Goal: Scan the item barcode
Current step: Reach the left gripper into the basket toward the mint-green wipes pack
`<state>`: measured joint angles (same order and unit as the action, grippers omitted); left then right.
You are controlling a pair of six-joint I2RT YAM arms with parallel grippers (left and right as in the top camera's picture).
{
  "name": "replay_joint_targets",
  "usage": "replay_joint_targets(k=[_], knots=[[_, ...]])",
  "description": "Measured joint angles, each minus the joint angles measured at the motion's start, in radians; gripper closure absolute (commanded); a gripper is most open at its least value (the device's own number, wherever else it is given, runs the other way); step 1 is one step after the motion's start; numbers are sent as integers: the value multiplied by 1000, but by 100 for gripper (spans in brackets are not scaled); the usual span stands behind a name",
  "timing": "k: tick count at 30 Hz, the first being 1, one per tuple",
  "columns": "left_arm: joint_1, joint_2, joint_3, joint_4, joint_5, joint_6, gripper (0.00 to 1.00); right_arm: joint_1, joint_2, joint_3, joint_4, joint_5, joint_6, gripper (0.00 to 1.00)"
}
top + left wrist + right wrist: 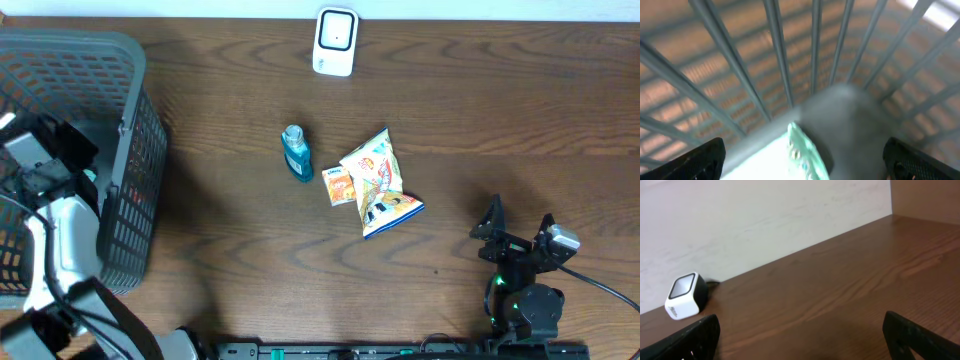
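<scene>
The white barcode scanner (335, 42) stands at the table's far edge; in the right wrist view the scanner (685, 296) sits far left against the wall. Loose items lie mid-table: a blue bottle (296, 152), a small orange packet (338, 185) and a yellow snack bag (375, 172) over a blue-edged bag (395, 210). My left gripper (802, 150) is open inside the grey basket (135, 150), its fingers either side of a blurred white and teal packet (801, 155), not touching it. My right gripper (518, 226) is open and empty at the front right, clear of the items.
The basket's grey bars (780, 55) close in around the left gripper on all sides. The left arm (60, 225) reaches down into the basket. A cable (600, 285) trails from the right arm toward the table's right edge.
</scene>
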<state>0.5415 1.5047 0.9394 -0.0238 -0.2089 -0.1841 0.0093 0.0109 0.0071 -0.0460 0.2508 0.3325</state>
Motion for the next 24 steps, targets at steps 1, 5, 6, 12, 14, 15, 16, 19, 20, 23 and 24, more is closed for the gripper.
replay_joint_targets(k=[1,5,6,12,14,15,16,19,20,23,24], knots=[[0,14,0,-8,2,0,2,0,0,0,0,0,0,1],[1,64,0,-63,13,1,2,0,0,0,0,0,0,1],[2,73,0,-69,16,5,2,0,0,0,0,0,0,1],[52,123,0,-77,24,65,2,0,0,0,0,0,0,1],[74,147,0,-77,23,84,2,0,0,0,0,0,0,1],[85,167,0,-77,24,92,2,0,0,0,0,0,0,1],[91,189,0,-77,26,104,2,0,0,0,0,0,0,1],[92,243,0,-67,70,137,2,0,0,0,0,0,0,1],[92,256,2,-61,93,149,2,0,0,0,0,0,0,1],[93,278,21,-57,127,167,8,0,0,0,0,0,0,1],[93,286,29,-58,134,169,15,0,0,0,0,0,0,1]])
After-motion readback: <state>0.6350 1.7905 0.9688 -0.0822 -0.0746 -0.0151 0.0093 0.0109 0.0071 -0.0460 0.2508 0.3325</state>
